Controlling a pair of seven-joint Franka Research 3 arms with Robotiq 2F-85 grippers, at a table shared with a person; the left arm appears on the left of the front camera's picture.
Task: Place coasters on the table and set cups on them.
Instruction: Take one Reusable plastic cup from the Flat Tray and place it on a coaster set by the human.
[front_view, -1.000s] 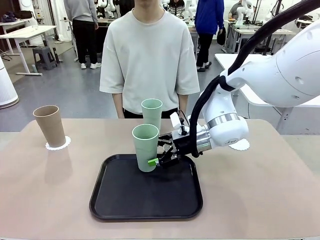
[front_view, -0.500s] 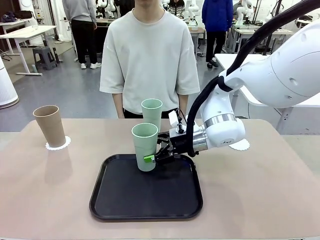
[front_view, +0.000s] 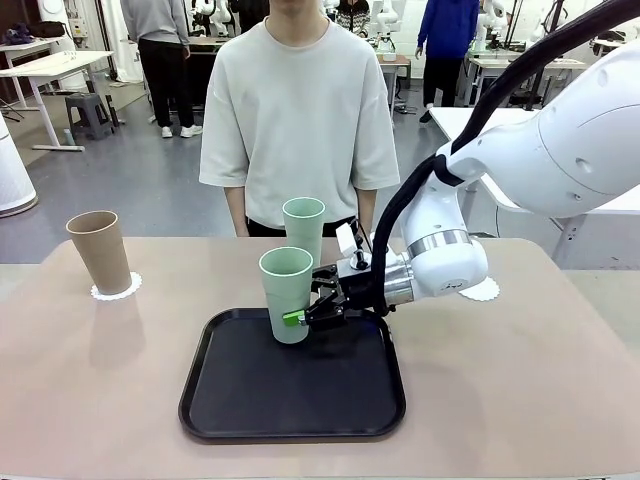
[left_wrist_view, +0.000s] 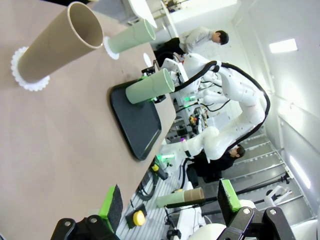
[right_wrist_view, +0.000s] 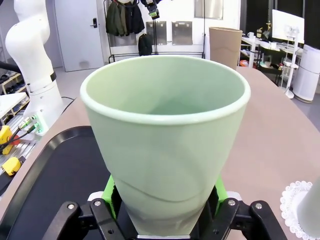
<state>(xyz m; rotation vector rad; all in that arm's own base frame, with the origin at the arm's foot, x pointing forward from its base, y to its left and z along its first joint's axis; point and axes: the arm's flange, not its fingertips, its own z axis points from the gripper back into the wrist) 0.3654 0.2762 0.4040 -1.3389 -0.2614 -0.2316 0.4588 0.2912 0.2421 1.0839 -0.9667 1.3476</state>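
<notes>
My right gripper (front_view: 305, 316) is shut on the lower part of a mint green cup (front_view: 286, 293) at the far side of the black tray (front_view: 293, 385). In the right wrist view that cup (right_wrist_view: 165, 135) sits squeezed between the green pads (right_wrist_view: 114, 192). A second mint cup (front_view: 303, 228) stands behind it on a coaster (left_wrist_view: 111, 50), close to the person. At the table's (front_view: 520, 400) far left the tan-brown cup (front_view: 99, 250) stands on its coaster (front_view: 116, 288). A bare coaster (front_view: 482, 290) peeks out behind my right arm. My left gripper (left_wrist_view: 170, 200) hangs open, high above the table.
A person in a pale shirt (front_view: 298, 110) stands at the far edge, hands down. The tray holds nothing but the gripped cup. Bare tabletop lies to the left and right of the tray.
My right gripper has gone from open beside the mint cup to shut on it. The cup has shifted slightly left with it.
</notes>
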